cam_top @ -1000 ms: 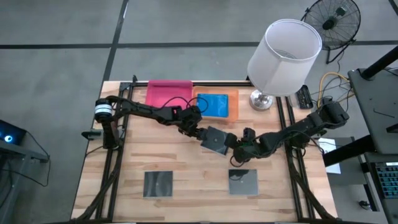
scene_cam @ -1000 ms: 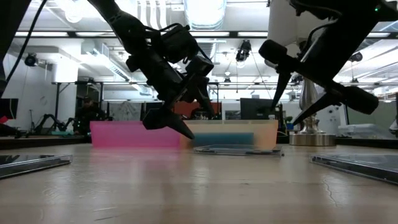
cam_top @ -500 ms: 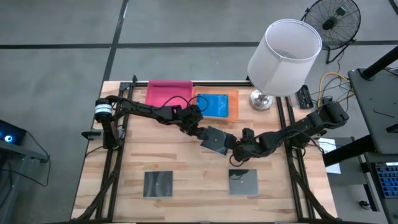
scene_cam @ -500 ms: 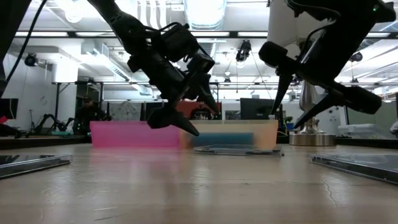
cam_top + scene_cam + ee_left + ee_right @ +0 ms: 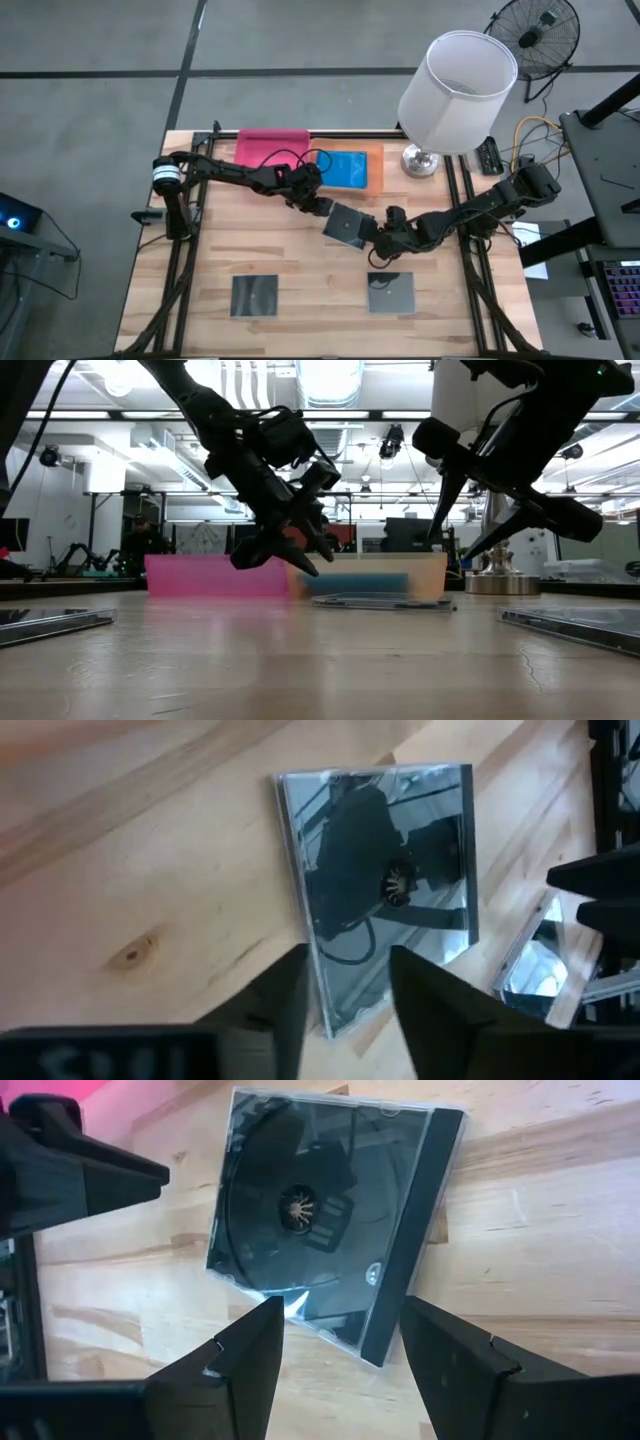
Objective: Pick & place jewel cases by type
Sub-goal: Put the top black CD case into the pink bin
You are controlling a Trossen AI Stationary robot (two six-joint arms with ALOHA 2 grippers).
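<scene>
Narrowing since a second ago, left gripper [image 5: 318, 205] now poised above the near edge of the middle dark case [image 5: 348, 224], fingers [image 5: 275, 1005] part-closed but touching nothing (case flat on the table [image 5: 290, 260], so no grip yet). Hovering at the opposite edge, right gripper [image 5: 378, 235], fingers apart, empty. Both arms reaching inward, wrists angled down. Two other dark cases [image 5: 256, 295] lying nearer the front; a blue case [image 5: 345, 168] already in the orange tray [image 5: 377, 168].

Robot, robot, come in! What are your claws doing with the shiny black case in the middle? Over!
Left gripper and right gripper flank middle black case, jaws apart, not gripping. Case flat on table. Nothing blocking.
</scene>
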